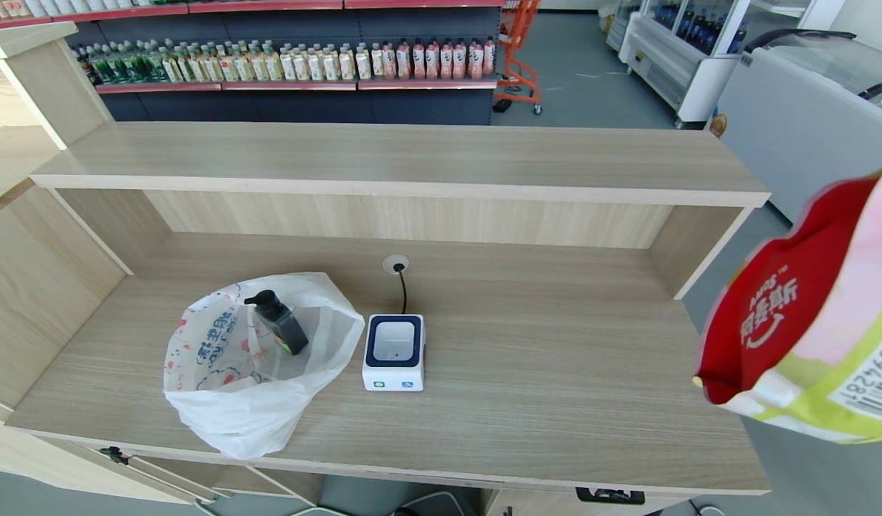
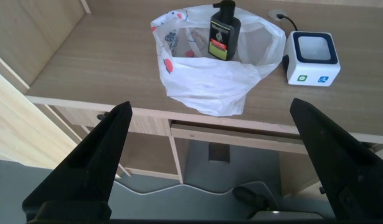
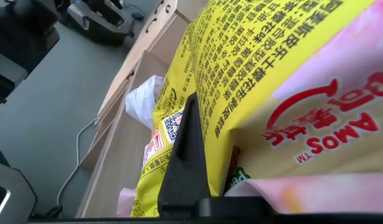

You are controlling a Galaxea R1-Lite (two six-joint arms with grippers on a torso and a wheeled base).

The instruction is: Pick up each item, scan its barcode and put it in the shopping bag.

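Pale wood counter (image 1: 555, 373) carried a raised back ledge (image 1: 398, 154). Behind it stood store shelves (image 1: 297, 107) stocked with bottled drinks (image 1: 290, 64). Orange cart (image 1: 519, 36) in the aisle; white chest freezer (image 1: 799, 122) nearby.

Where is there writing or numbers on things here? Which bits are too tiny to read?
snack bag: large white characters on its red patch, readable; a barcode with digits, cut off at the picture's edge.
Its yellow back: rows of black characters and a square code.
shopping bag: blue characters on its side, crumpled, partly readable.
pump bottle: label print too small.
scanner: two small icons, no words.
shelf bottles: labels too small.
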